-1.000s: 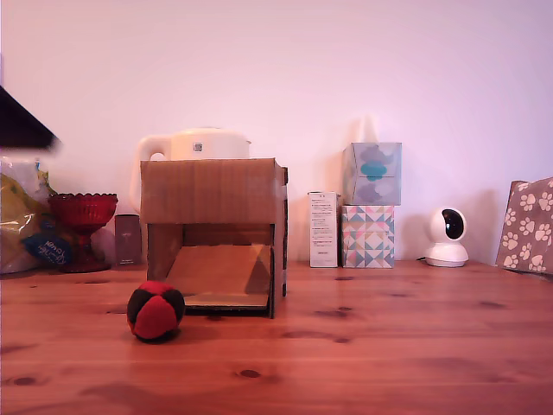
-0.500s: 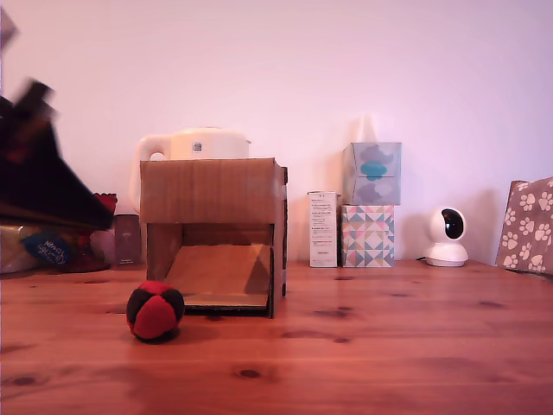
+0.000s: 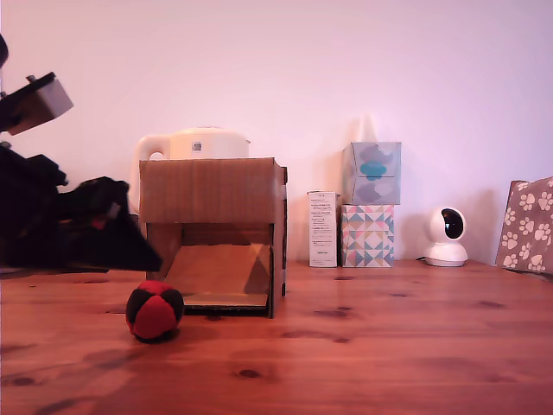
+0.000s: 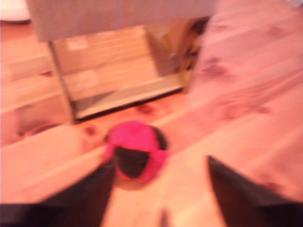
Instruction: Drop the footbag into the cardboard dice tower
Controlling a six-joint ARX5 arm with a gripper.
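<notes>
Overhead, hand spread wide, footbag untouched on bare wooden table before cardboard dice tower.

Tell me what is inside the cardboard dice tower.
Through the front opening of the cardboard dice tower, only a sloped cardboard ramp shows. The upper interior is hidden behind the front panel.
</notes>
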